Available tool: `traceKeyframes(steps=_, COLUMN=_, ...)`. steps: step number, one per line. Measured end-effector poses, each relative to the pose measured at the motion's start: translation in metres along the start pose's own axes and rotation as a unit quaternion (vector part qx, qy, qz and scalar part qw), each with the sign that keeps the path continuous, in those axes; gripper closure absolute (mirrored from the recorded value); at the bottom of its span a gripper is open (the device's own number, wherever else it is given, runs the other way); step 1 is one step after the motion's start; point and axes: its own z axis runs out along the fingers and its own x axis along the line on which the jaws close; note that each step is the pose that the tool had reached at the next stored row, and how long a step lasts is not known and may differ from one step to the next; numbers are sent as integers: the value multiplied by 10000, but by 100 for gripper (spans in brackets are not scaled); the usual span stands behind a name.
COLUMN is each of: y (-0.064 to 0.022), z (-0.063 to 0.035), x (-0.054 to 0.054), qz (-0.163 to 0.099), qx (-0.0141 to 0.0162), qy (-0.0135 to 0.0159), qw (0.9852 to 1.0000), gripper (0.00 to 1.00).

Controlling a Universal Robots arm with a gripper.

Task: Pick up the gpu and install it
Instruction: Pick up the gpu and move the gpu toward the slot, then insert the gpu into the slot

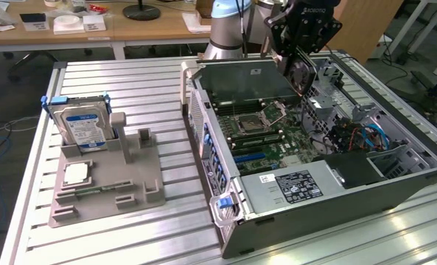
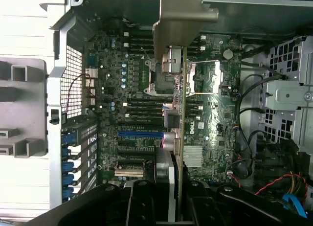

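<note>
We've got the claw (image 1: 298, 51) clamped on the gpu (image 1: 301, 73). The card is held on edge just over the open computer case (image 1: 336, 221), above its motherboard (image 1: 259, 124). The blue-labelled hard drive (image 1: 84, 126) stands in the grey holder (image 1: 130, 185) beside the case, on the worktop (image 1: 130, 83).

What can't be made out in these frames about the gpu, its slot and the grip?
1. Exterior view: the gripper covers the upper part of the gpu, so the contact is hidden.
2. Wrist view: the gpu is edge-on and covers the motherboard behind it; which slot lies beneath cannot be told.
3. Exterior view: the hard drive label is too small to read.
</note>
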Motion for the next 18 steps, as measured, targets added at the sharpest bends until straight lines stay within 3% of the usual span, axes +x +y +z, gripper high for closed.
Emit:
traceKeyframes(steps=15, y=0, z=1, x=0, qz=-7, qx=0, qy=0, qw=10000, gripper=72)
traceKeyframes(steps=18, y=0, z=2, x=0, qz=-169, qx=0, qy=-1, qw=9999, gripper=72)
